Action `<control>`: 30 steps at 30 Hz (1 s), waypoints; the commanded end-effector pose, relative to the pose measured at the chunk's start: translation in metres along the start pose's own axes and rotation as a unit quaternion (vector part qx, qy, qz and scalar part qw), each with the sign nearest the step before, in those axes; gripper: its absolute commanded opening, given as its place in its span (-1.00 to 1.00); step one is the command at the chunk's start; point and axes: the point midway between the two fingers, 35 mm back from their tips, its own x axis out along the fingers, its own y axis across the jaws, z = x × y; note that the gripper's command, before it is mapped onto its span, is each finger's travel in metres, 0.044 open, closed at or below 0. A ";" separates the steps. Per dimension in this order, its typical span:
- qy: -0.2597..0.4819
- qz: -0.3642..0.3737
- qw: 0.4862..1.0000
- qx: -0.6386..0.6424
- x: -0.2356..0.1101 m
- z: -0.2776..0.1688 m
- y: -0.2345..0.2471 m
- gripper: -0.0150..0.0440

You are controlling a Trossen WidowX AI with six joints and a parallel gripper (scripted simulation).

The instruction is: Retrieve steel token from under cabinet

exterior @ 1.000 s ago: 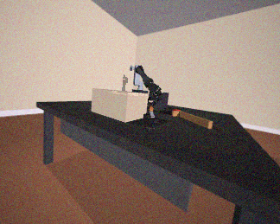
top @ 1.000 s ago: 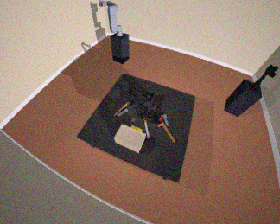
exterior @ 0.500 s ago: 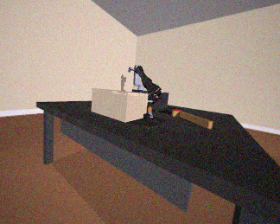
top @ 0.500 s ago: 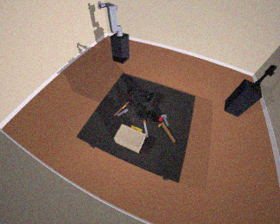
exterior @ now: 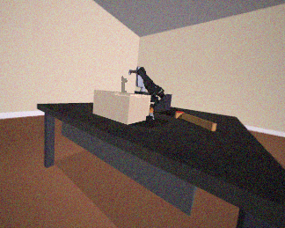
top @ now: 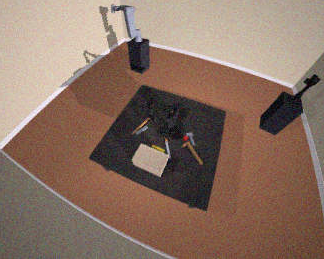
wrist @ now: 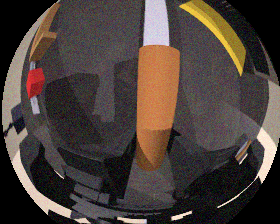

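The pale box-shaped cabinet (top: 150,160) (exterior: 118,106) stands on the dark table (top: 114,148) (exterior: 188,146). My gripper (wrist: 151,129) is shut on the orange handle of a tool (top: 168,148) (wrist: 159,85) with a light, narrow blade. The blade points away from the gripper, and in the top view it lies beside the cabinet's corner. The wrist view cuts off its far end. A yellow strip (top: 158,148) (wrist: 220,30) is close to the cabinet's front edge. The steel token and the vent slots cannot be made out, and no marked outline is clear.
A hammer-like tool with a wooden handle (top: 195,154) (exterior: 197,121) (wrist: 42,46) and a red part (top: 185,138) (wrist: 35,83) lies to one side. Another tool with an orange-brown handle (top: 141,126) lies on the other side, next to a grey piece (top: 142,130).
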 end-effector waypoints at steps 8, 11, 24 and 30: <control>-0.002 -0.003 1.000 0.003 -0.002 -0.008 -0.011 -0.49; -0.002 -0.003 1.000 0.003 -0.002 -0.010 -0.014 -0.49; -0.001 -0.003 1.000 0.003 -0.002 -0.018 -0.024 -0.49; -0.001 -0.003 1.000 0.003 -0.002 -0.022 -0.029 -0.49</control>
